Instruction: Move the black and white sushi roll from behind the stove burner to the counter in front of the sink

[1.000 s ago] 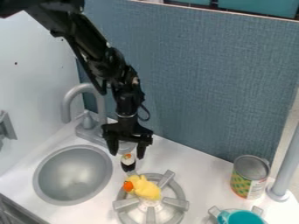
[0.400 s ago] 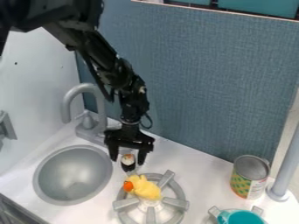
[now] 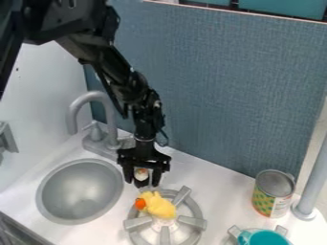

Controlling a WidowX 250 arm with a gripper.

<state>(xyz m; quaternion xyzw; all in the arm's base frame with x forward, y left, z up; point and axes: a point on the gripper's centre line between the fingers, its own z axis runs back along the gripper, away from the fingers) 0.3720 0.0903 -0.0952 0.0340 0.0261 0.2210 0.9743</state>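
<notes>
Yellow toy duck [image 3: 161, 206] on a grey burner [image 3: 194, 222]; round sink [image 3: 80, 191] near a curved faucet [image 3: 73, 112]; tin can [image 3: 273, 194] beside a grey post [image 3: 313, 184].

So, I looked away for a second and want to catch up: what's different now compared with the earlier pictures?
The gripper has come down and slightly to the right in the view; its jaws now stand apart on either side of the toy sushi piece. Nothing looks gripped or released. The sushi, rubber duck and tin can stayed put.
</notes>
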